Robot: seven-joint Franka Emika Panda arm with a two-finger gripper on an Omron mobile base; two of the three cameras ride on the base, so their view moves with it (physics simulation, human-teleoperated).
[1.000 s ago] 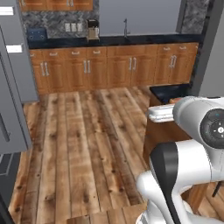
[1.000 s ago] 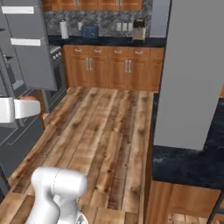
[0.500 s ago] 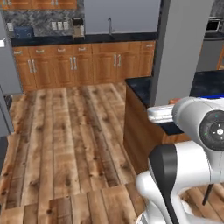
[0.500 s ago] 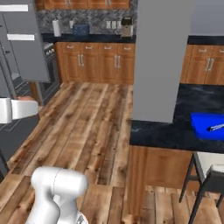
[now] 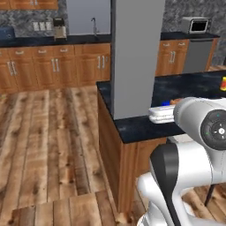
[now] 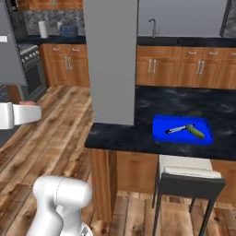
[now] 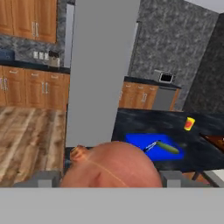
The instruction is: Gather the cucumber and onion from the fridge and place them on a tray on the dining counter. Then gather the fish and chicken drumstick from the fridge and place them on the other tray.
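since a moment ago the base has turned to the dining counter [image 6: 138, 101]. cucumber [image 6: 195, 132] lies in the blue tray [image 6: 159, 133]; the gripper [image 7: 109, 180] holds the onion [image 7: 111, 166]. meat is left.

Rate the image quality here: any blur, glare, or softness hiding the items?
Hand view: the round reddish-orange onion looms soft and oversized between the gripper tips. Right base view: evenly lit, no glare; the bright blue tray and the dark green cucumber read clearly. Left base view: slightly soft, flat lighting.
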